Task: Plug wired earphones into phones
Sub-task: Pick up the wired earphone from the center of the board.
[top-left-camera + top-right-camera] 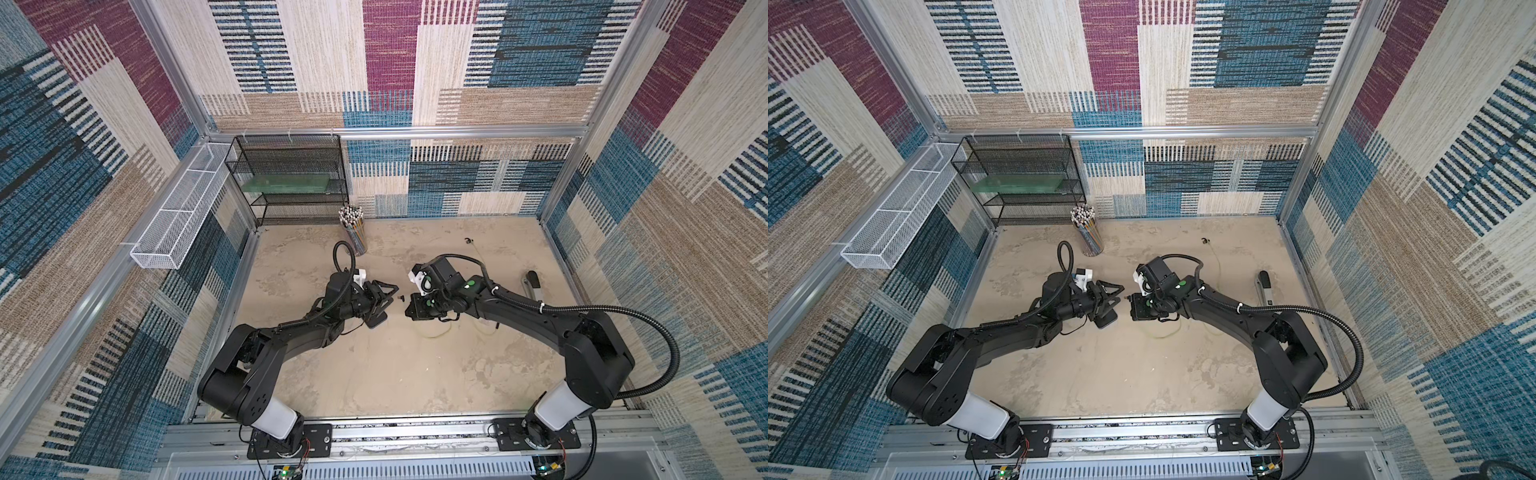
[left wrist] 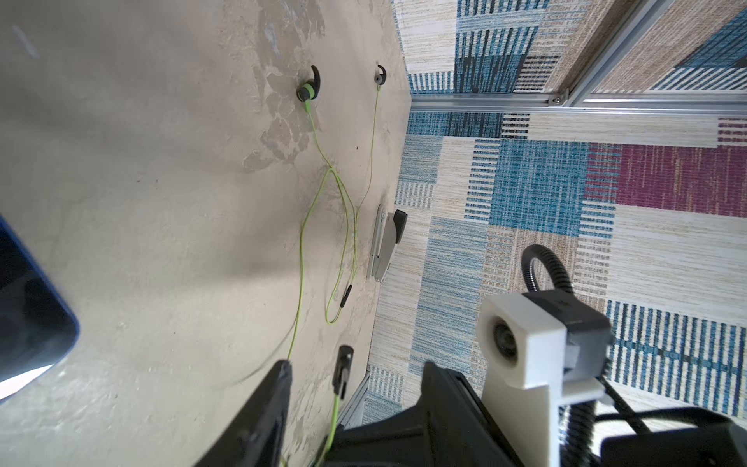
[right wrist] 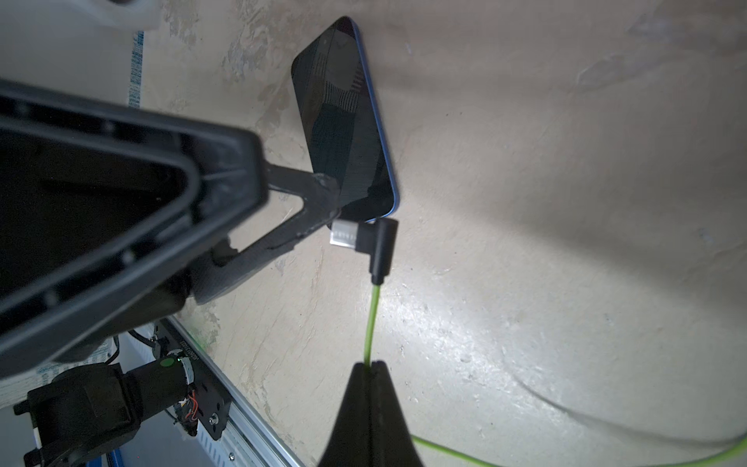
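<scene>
No text, label, brand, number or sign is legible in any view; faint print on a motor housing (image 3: pixel 188 352) is too blurred to read.

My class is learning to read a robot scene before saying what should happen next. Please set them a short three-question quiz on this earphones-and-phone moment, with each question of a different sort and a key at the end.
1. True or false: the plug is already seated in the phone.
2. What does the right gripper clamp? A the green cable just behind the plug; B the phone; C nothing.
3. Fill in: both earbuds lie loose on the ____.

Key
1. False: the plug's metal tip is bare, outside the phone.
2. A.
3. table.
</scene>
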Controlling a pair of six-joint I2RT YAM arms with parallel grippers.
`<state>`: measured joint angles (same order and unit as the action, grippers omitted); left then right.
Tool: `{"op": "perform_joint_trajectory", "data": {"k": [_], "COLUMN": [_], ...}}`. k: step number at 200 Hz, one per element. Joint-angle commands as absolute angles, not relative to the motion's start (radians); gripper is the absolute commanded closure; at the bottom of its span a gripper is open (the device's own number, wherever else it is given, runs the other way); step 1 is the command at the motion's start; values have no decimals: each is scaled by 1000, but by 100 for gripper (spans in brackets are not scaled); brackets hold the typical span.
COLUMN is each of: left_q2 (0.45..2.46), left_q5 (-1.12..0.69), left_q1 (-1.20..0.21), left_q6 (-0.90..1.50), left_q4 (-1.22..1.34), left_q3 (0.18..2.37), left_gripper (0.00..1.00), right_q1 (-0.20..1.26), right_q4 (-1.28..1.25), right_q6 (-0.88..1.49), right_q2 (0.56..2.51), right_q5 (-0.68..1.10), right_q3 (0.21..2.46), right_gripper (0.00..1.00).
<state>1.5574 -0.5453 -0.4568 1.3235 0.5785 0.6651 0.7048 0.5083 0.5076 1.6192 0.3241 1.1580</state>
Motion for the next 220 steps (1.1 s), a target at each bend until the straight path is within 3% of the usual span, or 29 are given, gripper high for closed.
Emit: {"op": "perform_joint_trajectory", "data": {"k": [1, 92, 120, 142, 175, 220], "left_q2": [1575, 1577, 1585, 1593, 1600, 1608], "left_q5": [-546, -545, -552, -560, -566, -565], "left_q1": [-467, -477, -479, -480, -483, -486], "left_q6": [1289, 1291, 1289, 1287, 1274, 1278], "left_q4": [602, 623, 623, 624, 623, 623], "left_q3": [678, 678, 678, 678, 686, 685], "left_gripper": [50, 80, 82, 73, 71, 82], "right_q1": [709, 712, 712, 710, 710, 710], "right_q4": [468, 464, 459, 462, 462, 465], "right_q6": [520, 526, 529, 531, 532, 533], "right_q2": [1617, 1637, 1632, 1631, 1635, 1634], "right_q5": [351, 349, 352, 354, 359, 355], "right_q3": [1161, 1163, 1166, 1164, 1167, 1167], "right_gripper": [100, 100, 100, 100, 100, 100]}}
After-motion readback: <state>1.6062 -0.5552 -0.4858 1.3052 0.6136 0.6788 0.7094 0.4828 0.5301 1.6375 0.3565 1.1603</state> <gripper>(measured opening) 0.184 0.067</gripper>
